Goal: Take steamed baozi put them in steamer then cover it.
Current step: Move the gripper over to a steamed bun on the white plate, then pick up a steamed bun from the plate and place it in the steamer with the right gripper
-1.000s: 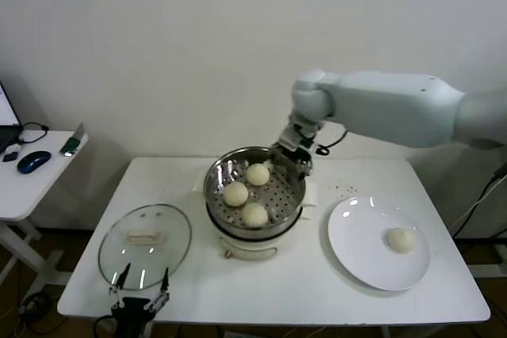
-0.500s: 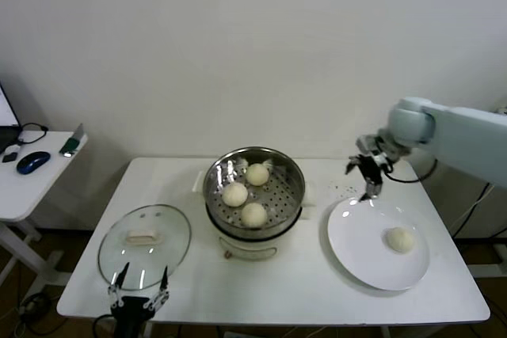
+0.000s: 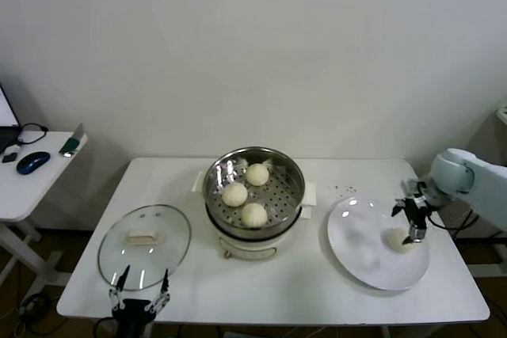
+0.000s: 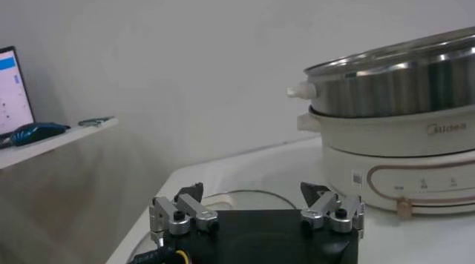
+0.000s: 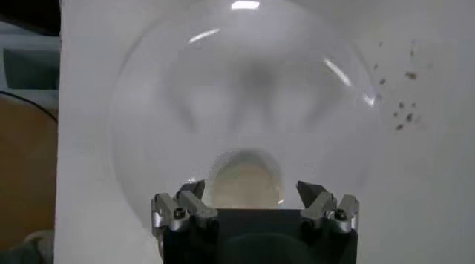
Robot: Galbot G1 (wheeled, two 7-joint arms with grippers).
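Four steamed baozi point(image 3: 235, 193): three in the one steamer point(image 3: 295, 165), one on the single plate point(image 3: 360, 247). One cover point(image 3: 144, 245), one bench point(image 3: 317, 290).

From the head view I can't see how the last steamed baozi point(image 3: 398, 239) sits, because the right gripper point(image 3: 411, 221) covers part of it. In the right wrist view the gripper body hides that bun's near side. The left gripper point(image 3: 139, 294) is cut off by the frame edge. In the left wrist view the steamer point(image 4: 401, 132) runs off frame, interior unseen.
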